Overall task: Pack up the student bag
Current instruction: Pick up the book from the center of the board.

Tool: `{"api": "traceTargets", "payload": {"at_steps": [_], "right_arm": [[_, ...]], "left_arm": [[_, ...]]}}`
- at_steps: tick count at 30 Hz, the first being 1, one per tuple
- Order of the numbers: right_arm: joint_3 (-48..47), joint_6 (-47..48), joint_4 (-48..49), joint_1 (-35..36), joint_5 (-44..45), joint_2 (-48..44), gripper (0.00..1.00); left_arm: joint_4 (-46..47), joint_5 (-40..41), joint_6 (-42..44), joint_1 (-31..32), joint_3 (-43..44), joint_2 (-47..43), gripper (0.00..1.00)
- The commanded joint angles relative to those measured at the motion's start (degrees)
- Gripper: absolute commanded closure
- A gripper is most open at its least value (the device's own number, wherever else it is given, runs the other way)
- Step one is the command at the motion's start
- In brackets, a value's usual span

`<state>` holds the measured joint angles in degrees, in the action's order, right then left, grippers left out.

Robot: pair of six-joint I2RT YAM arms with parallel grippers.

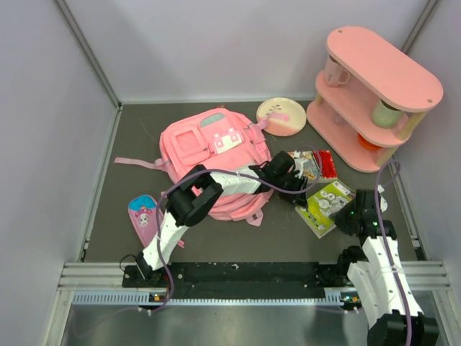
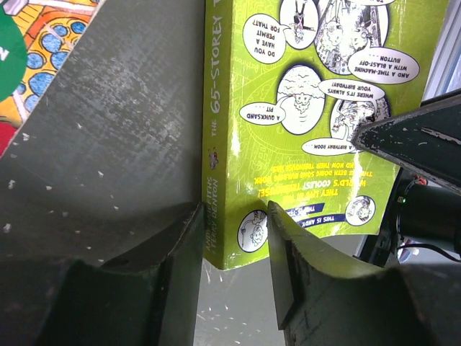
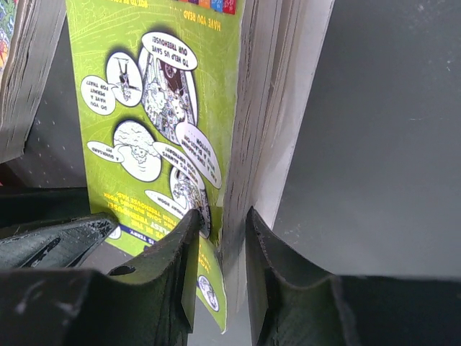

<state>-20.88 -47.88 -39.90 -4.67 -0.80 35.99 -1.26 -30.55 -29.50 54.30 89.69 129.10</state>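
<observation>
The student bag (image 1: 209, 155) is soft, puffy pink cloth with square pockets. It lies flat in the middle of the table (image 1: 288, 241). Just right of the bag lies a green book (image 1: 325, 205) with a shiny cover and cartoon speech bubbles. The right pincer (image 3: 222, 216) squeezes the book's rough paper edge between its dark fingers. The left pincer (image 2: 234, 213) sits around the book's spine corner; I cannot tell if it is squeezing. The table is dark grey and speckled. Plain pale walls stand all around it.
</observation>
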Motion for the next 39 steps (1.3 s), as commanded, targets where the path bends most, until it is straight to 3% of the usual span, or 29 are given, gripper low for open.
{"api": "traceTargets", "payload": {"at_steps": [1, 3, 7, 10, 11, 15, 17, 26, 34, 39], "right_arm": [[-0.04, -0.55, 8.08, 0.54, -11.50, -0.92, 0.84], [-0.03, -0.20, 8.17, 0.54, -11.95, -1.09, 1.00], [-0.82, 0.24, 7.03, 0.54, -10.90, -2.41, 1.00], [-3.10, 0.15, 3.70, 0.54, -7.57, -3.81, 1.00], [-3.81, 0.24, 3.08, 0.54, -6.86, -4.78, 1.00], [-7.23, 0.24, 0.00, 0.54, -5.97, -6.01, 1.00], [-7.76, -0.02, -0.35, 0.54, -6.93, -6.63, 1.00], [-9.79, 1.21, -0.97, 0.54, -9.48, -7.34, 1.00], [-9.35, 3.40, 0.35, 0.54, -12.73, -6.37, 1.00], [-10.93, 4.46, 1.31, 0.54, -16.33, -7.60, 1.00]], "left_arm": [[2.66, -6.98, -1.09, 3.00, 0.13, -3.15, 0.58], [2.66, -7.07, -1.09, 2.91, 0.13, -3.33, 0.59], [2.58, -6.98, -1.00, 2.91, 0.13, -4.20, 0.59], [1.52, -5.58, -0.30, 2.91, -0.04, -5.95, 0.50], [1.52, -4.10, 0.05, 2.91, -0.13, -6.75, 0.41], [-2.25, 0.30, 2.86, 2.74, -0.39, -11.14, 0.23], [-3.40, 2.58, 3.74, 2.39, -1.27, -14.13, 0.20], [-2.09, 7.17, 3.83, -1.65, -9.00, -24.24, 0.11], [0.46, -1.35, 0.23, -2.98, -7.95, -17.13, 0.11], [4.24, -1.27, -1.96, -2.71, -9.97, -16.33, 0.10]]}}
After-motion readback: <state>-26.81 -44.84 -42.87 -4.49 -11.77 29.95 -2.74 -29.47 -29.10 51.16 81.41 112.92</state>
